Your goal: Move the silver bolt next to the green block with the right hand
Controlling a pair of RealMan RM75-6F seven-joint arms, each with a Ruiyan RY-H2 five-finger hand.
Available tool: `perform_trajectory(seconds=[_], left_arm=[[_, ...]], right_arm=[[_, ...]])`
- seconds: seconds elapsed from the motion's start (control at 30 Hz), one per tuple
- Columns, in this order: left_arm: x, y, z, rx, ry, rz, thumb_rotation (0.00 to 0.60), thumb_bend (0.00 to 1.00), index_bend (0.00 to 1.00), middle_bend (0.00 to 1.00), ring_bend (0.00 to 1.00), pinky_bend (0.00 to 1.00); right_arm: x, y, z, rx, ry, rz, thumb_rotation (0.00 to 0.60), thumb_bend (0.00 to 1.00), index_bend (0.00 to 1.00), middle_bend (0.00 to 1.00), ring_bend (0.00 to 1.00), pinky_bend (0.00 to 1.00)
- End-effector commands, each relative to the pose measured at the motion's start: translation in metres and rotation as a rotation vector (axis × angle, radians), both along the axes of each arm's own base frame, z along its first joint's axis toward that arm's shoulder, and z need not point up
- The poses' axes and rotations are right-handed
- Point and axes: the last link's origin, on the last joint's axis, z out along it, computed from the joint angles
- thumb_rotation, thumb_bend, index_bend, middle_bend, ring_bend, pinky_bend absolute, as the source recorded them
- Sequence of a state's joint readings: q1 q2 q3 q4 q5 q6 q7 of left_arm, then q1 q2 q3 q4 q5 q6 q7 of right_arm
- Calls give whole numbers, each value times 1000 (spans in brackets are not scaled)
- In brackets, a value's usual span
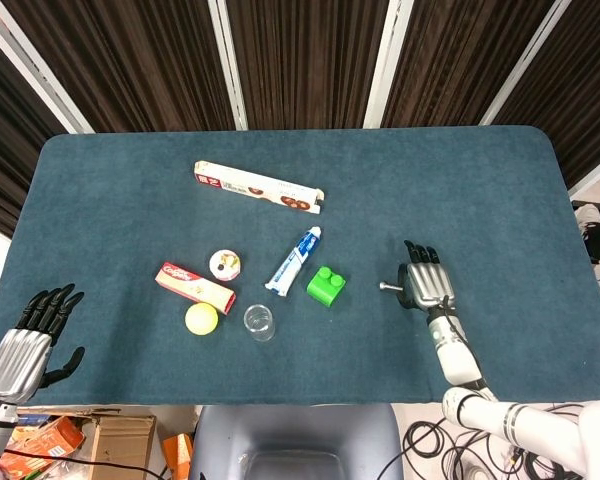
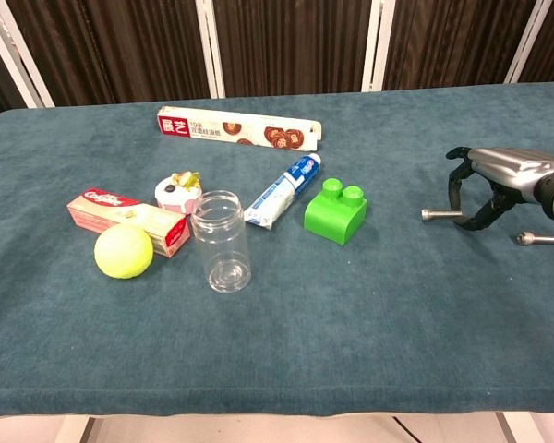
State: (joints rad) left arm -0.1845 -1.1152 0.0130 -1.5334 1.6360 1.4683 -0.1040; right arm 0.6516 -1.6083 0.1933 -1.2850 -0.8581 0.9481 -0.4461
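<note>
We have our right hand (image 2: 487, 189) pinching the silver bolt (image 2: 440, 215) by its shank, head pointing toward the green block (image 2: 335, 211), ready to carry across the bench (image 2: 369, 305).

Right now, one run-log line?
phase: grasp | right hand pinches silver bolt | green block apart | left hand open, idle

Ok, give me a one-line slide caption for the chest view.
Right hand pinches the silver bolt right of the green block on the teal table.
</note>
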Motion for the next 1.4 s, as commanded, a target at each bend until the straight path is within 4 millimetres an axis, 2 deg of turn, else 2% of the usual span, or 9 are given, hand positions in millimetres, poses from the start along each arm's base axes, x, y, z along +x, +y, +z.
perform_trajectory(seconds=[0.03,0.37,0.83,1.1,1.4], left_arm=[[0,0,0,-1,0,0,600,373,0,0,0,70],[0,0,1,3,-3,-1,600,373,0,0,0,70],[-1,0,1,1,-2,5,600,373,0,0,0,71],[-1,2,0,-4,0,8,600,373,0,0,0,70],[0,3,0,-4,-5,3,600,373,0,0,0,71]], right_arm=[[3,1,4,-6,-14,8,600,297,575,0,0,0],[18,-1,8,-19,-59,26,600,297,575,0,0,0],[19,-14,7,-30,-85,-3,600,297,554,0,0,0],[22,-18,4,-20,-101,-7,600,297,514,0,0,0],[24,-16,6,-21,-107,0,600,297,385,0,0,0]])
